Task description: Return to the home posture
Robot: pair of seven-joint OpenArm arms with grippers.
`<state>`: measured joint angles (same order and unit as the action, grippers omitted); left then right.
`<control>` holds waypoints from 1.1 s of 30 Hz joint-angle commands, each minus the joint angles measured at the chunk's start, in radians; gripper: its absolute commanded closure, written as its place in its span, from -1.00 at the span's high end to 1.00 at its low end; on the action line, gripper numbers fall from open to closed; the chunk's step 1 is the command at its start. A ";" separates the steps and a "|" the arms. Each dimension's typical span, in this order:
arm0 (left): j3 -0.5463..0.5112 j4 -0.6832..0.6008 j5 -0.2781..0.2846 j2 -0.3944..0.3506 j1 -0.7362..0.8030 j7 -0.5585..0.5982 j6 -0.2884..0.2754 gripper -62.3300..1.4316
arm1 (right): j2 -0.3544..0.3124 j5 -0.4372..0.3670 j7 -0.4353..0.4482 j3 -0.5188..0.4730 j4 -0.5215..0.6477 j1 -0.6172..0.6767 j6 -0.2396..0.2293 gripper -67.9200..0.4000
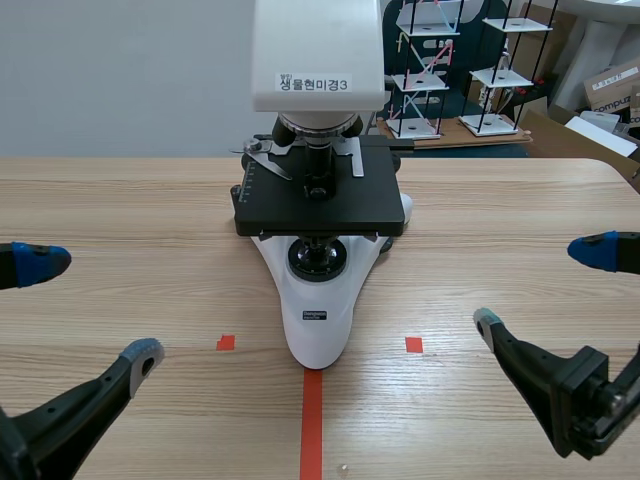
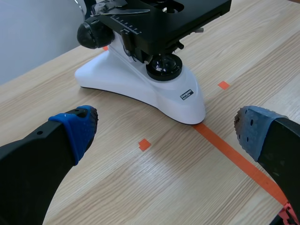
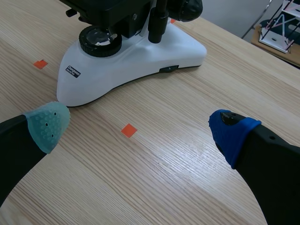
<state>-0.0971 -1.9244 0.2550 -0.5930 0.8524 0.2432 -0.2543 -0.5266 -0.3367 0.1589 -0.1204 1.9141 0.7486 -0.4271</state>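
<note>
Microscope sits ahead of the left gripper and right gripper, between them; both have fingers spread wide.

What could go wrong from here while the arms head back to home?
Both grippers are open and empty, so a drop is unlikely. The main risk is a bump: the left gripper and right gripper sit low on either side of the microscope, and an inward swing could catch its knob or nudge it off the tape line.
</note>
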 commanded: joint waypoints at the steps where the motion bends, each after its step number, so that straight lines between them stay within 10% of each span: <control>1: 0.024 0.013 0.010 0.002 -0.023 0.003 0.000 0.99 | -0.008 -0.007 0.016 -0.002 0.013 0.002 0.003 1.00; 33: 0.076 0.060 0.013 0.016 -0.114 0.037 -0.002 0.99 | -0.008 -0.007 0.016 -0.002 0.013 0.002 0.003 1.00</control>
<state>-0.0200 -1.8526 0.2584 -0.5888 0.7494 0.2657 -0.2550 -0.5266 -0.3367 0.1589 -0.1204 1.9141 0.7486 -0.4271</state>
